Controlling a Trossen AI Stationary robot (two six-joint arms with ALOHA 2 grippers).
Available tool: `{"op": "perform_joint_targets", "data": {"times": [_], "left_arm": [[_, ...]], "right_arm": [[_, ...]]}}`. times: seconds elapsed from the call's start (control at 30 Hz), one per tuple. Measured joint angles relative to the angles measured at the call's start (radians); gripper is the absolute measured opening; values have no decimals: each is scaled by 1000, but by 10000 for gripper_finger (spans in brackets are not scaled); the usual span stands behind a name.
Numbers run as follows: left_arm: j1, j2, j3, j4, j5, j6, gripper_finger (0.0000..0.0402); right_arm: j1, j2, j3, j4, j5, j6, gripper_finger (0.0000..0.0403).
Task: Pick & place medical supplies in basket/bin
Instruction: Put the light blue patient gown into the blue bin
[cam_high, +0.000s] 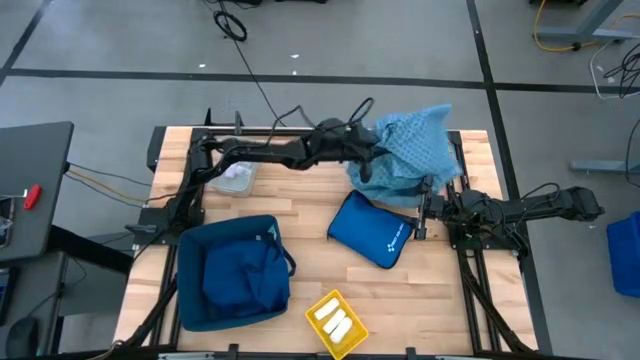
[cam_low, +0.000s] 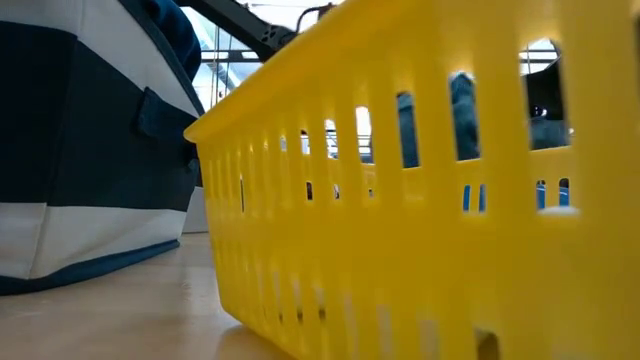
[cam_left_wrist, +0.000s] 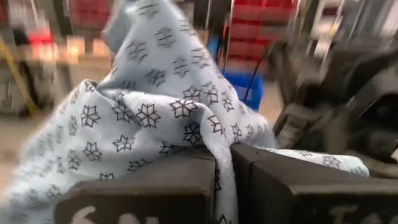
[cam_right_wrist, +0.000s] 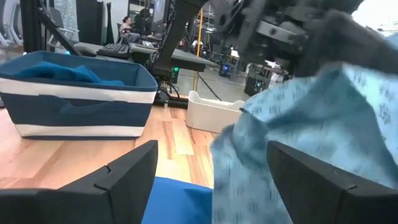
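The light-blue patterned cloth (cam_high: 412, 150) is bunched up over the table's far right part, and my left gripper (cam_high: 368, 152) is shut on it. The left wrist view shows the cloth (cam_left_wrist: 155, 112) rising ahead of the shut fingers. My right gripper (cam_high: 422, 208) is open at the cloth's near side; in its wrist view the cloth (cam_right_wrist: 311, 137) hangs in front of the open fingers (cam_right_wrist: 211, 177). Small white rolls (cam_high: 336, 322) lie in the yellow basket (cam_high: 318, 305) at the near edge. My left gripper pinches a fold of the cloth (cam_left_wrist: 224, 163) between its two fingers, coming roughly level from the table's left. The cloth bulges up and outward beyond the fingertips, and part of it hangs down toward my right gripper. Whether its lower edge rests on the table is hidden.
The bright blue zip pouch (cam_high: 370, 228) lies flat just under and near the cloth. A dark blue fabric bin (cam_high: 232, 270) stands at near left; a white tray (cam_high: 236, 176) sits at far left. The yellow basket (cam_low: 420, 200) fills the low view.
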Motion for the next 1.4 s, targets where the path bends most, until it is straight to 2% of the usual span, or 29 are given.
{"op": "perform_joint_targets", "data": {"times": [0.13, 0.23, 0.43, 0.7, 0.9, 1.03, 1.2, 1.4], "left_arm": [[-5, 3, -159, 384, 8, -45, 10], [-3, -9, -257, 539, -7, -69, 10], [5, -128, -426, 518, -65, -29, 10], [-3, -423, -683, 514, -152, 92, 10], [-7, -702, -863, 395, -176, 137, 10], [-39, -911, -950, 254, -245, 188, 10], [-103, -1151, -975, -41, -326, 232, 10], [-173, -1368, -975, -264, -327, 287, 10]], "right_arm": [[0, 0, 0, 0, 0, -4, 309], [0, 0, 0, 0, 0, -4, 309], [0, 0, 0, -1, 0, -4, 309], [0, 0, 0, -5, 0, -3, 309], [0, 0, 0, -5, 0, 0, 309], [0, 0, 0, -5, 0, -1, 309], [0, 0, 0, -4, 0, 0, 309], [0, 0, 0, -4, 0, 7, 309]]}}
